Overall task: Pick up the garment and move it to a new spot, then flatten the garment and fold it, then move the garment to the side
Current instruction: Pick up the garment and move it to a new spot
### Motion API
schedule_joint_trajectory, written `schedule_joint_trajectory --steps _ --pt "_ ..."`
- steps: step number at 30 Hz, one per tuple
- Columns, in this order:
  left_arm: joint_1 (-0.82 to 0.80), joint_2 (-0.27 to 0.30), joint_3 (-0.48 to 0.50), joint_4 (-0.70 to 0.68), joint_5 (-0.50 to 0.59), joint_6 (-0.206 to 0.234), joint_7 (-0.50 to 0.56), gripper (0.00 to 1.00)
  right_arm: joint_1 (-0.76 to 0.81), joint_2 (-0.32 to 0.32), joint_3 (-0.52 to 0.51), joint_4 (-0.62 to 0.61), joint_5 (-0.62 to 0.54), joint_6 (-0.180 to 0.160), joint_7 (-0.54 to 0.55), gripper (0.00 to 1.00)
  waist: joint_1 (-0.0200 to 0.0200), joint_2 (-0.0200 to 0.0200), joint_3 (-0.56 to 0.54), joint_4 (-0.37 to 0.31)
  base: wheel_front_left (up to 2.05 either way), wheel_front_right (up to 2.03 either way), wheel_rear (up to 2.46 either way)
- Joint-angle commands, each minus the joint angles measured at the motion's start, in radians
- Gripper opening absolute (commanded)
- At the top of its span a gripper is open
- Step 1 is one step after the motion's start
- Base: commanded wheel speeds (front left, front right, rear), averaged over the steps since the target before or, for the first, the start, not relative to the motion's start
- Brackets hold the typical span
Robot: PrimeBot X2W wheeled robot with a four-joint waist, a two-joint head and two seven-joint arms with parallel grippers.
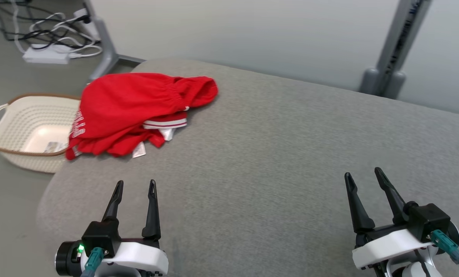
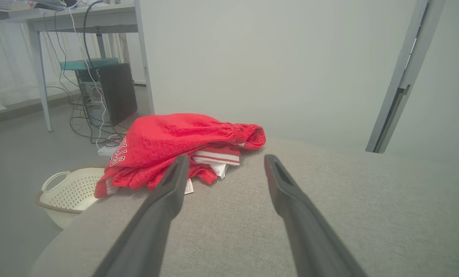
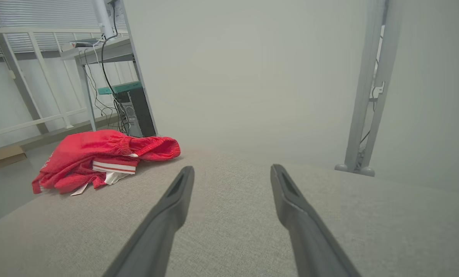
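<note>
- Two grippers sit at the near edge of the grey cushion (image 1: 272,154) in the head view: the left gripper (image 1: 136,182) at about 7 o'clock and the right gripper (image 1: 362,173) at about 5 o'clock. Both have their jaws spread wide and hold nothing.
- One red garment (image 1: 137,111) lies crumpled at about 10 o'clock on the cushion, well apart from both grippers. Its left side reaches the edge above the white basket (image 1: 6,127).
- Judged from this, the first pick-up is not yet begun.
- Reaching with the left gripper suits best, since it is nearer: head toward 12 to 1 o'clock.
- Pinch the thick gathered waistband fold, not the loose white label or a thin hem.
- Lift upward, then carry toward 3 o'clock, so the heap does not slide off into the basket.
</note>
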Motion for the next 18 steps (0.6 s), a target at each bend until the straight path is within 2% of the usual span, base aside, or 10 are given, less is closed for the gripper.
schedule_joint_trajectory --steps 1,6,18 --pt "0.009 0.004 0.002 -0.004 0.009 -0.004 -0.005 1.0 0.006 -0.007 -0.003 0.0 0.003 0.002 -0.006 1.0 0.0 0.0 -0.011 0.059 0.0 0.0 0.0" --pt "0.02 0.004 0.006 -0.011 0.011 -0.003 -0.004 1.0 0.01 -0.004 0.009 0.001 0.007 0.002 -0.006 1.0 0.0 0.0 -0.02 0.137 0.0 0.0 0.0" --pt "0.064 0.004 0.058 -0.081 -0.004 0.031 -0.004 1.0 -0.077 -0.024 0.109 0.048 0.034 0.002 -0.006 1.0 0.0 0.0 0.009 0.162 0.0 0.0 0.0"
